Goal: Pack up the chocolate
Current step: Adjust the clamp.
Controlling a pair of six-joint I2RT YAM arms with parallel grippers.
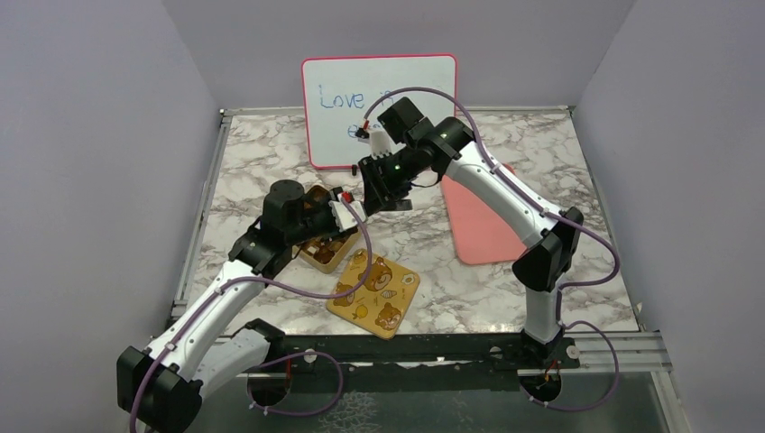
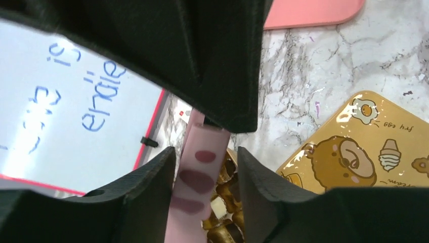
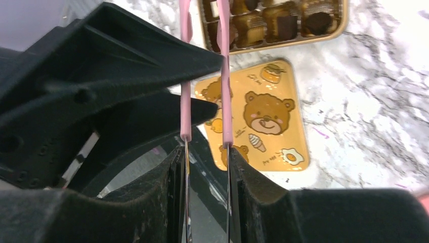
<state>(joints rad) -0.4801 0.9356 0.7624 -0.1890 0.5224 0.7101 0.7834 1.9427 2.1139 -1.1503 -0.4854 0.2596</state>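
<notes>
Chocolate (image 3: 283, 25) in dark, light-brown and cream pieces fills the open gold tin (image 1: 325, 251), also seen past the left jaws (image 2: 222, 212). My right gripper (image 3: 206, 152) holds metal tongs (image 3: 226, 76) with pink tips, whose two blades press against its fingers; the tips hang above the tin's near edge. My left gripper (image 2: 206, 152) is open around one pink tong arm (image 2: 200, 172), which has dark red ovals. That arm rests on the left finger, with a gap to the right one. In the top view both grippers (image 1: 347, 212) (image 1: 383, 194) meet just above the tin.
The tin's lid (image 1: 374, 293), gold with bear drawings, lies flat in front of the tin. A whiteboard (image 1: 379, 108) with blue writing leans at the back. A pink board (image 1: 478, 225) lies to the right on the marble table.
</notes>
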